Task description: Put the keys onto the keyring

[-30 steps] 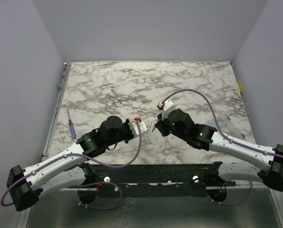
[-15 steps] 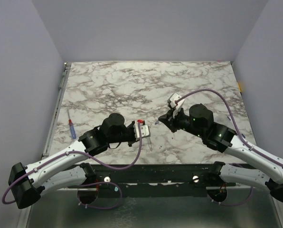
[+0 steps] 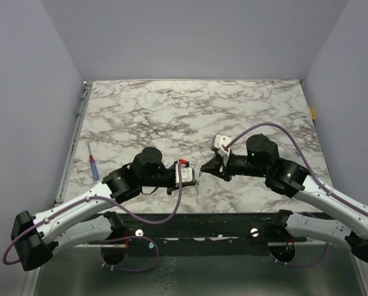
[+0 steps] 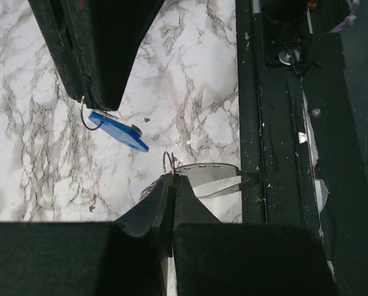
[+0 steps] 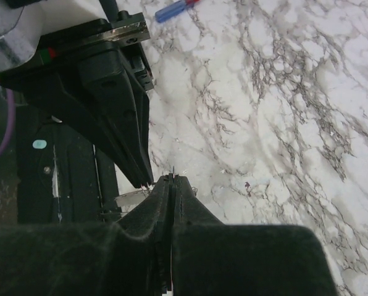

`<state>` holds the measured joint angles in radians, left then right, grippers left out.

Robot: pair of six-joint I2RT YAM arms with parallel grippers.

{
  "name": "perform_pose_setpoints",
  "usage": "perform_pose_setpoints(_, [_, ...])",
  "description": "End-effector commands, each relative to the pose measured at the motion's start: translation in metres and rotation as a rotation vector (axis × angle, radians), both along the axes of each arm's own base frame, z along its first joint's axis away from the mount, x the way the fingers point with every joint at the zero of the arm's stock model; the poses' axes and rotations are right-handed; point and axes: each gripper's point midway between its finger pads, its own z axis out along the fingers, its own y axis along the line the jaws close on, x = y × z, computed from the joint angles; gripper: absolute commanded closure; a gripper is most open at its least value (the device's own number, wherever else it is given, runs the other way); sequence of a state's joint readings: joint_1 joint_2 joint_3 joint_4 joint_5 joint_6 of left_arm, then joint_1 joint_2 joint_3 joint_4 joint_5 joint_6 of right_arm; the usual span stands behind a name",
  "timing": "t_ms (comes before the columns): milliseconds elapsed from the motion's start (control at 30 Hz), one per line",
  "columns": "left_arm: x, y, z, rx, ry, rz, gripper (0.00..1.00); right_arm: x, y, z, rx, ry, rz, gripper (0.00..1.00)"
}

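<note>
the left gripper (image 4: 173,177) is pinched fully shut, its two fingers pressed together with no gap. out of the tips pokes a small arc of thin wire, the keyring (image 4: 167,161), caught between them. just beside the tips, toward the table's near edge, two flat silvery keys (image 4: 212,176) stick out sideways above the marble; one shows a row of small holes. whether they already sit on the wire cannot be told.

the right gripper (image 5: 171,179) is shut just as tight. in the left wrist view it comes in from above and grips the blue-headed key (image 4: 119,129) at its tip, the blue head tilted and free of the surface, with a thin curve of wire beside it.

from overhead the two grippers meet tip to tip, close but apart, high over the near middle of the marble table (image 3: 171,111). a screwdriver (image 3: 93,166) lies well apart at the left edge.
</note>
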<state>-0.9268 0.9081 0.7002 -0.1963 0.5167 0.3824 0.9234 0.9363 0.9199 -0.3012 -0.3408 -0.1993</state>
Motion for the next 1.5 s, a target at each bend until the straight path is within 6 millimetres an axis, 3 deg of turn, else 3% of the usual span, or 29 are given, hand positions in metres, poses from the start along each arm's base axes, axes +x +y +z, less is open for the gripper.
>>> perform_pose_setpoints(0, [-0.014,-0.006,0.023,-0.070,-0.016,-0.080,1.00,-0.015,0.001,-0.007,-0.042,-0.003,0.104,0.99])
perform_pose_setpoints(200, [-0.026,-0.005,0.021,-0.077,0.025,-0.129,1.00,-0.010,0.000,-0.022,-0.092,-0.033,0.112,0.99])
perform_pose_setpoints(533, [-0.031,-0.005,0.022,-0.081,0.032,-0.152,1.00,-0.026,-0.005,-0.043,-0.104,-0.128,0.237,0.99])
perform_pose_setpoints(1467, [-0.040,-0.010,0.006,-0.042,0.097,-0.206,1.00,-0.054,0.003,-0.049,-0.093,-0.066,0.420,0.99])
